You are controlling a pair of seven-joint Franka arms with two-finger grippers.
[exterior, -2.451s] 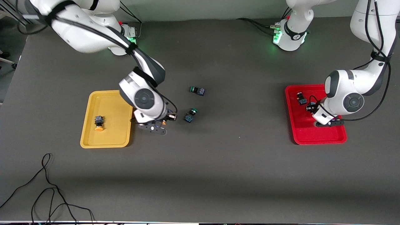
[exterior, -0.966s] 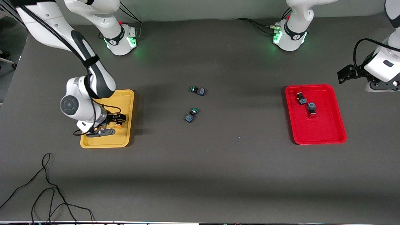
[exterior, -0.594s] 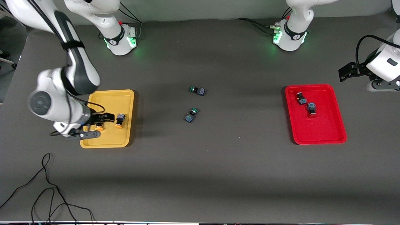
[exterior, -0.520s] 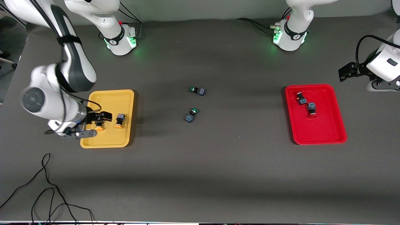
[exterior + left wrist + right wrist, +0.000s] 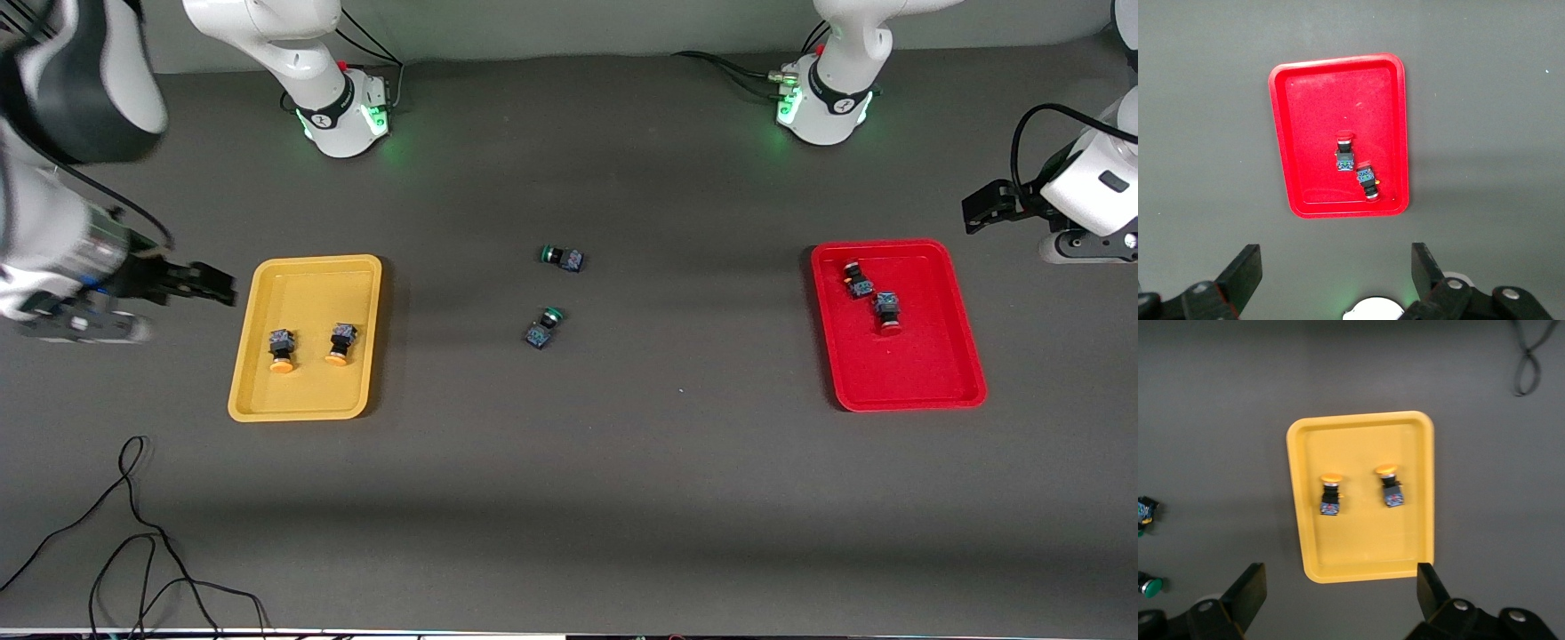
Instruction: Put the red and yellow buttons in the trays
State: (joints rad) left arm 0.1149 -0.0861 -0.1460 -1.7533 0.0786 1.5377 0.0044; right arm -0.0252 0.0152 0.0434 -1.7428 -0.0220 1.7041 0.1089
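The mustard yellow tray (image 5: 307,289) holds two yellow-capped buttons (image 5: 282,351) (image 5: 339,345) side by side; the right wrist view shows the tray (image 5: 1358,440) and both buttons (image 5: 1331,495) (image 5: 1389,485). The red tray (image 5: 907,364) holds two red-capped buttons (image 5: 858,279) (image 5: 885,313), also in the left wrist view (image 5: 1345,153) (image 5: 1367,181) on that tray (image 5: 1311,100). My right gripper (image 5: 209,289) (image 5: 1340,577) is open and empty, raised over the table beside the yellow tray. My left gripper (image 5: 978,209) (image 5: 1335,260) is open and empty, raised beside the red tray, waiting.
Two green-capped buttons (image 5: 562,258) (image 5: 542,327) lie at the table's middle, also at the edge of the right wrist view (image 5: 1146,510) (image 5: 1150,587). A black cable (image 5: 133,533) lies near the front camera at the right arm's end.
My right gripper let go of the second yellow button in the yellow tray, then rose and drew away toward the right arm's end of the table. The left arm has opened its gripper and risen.
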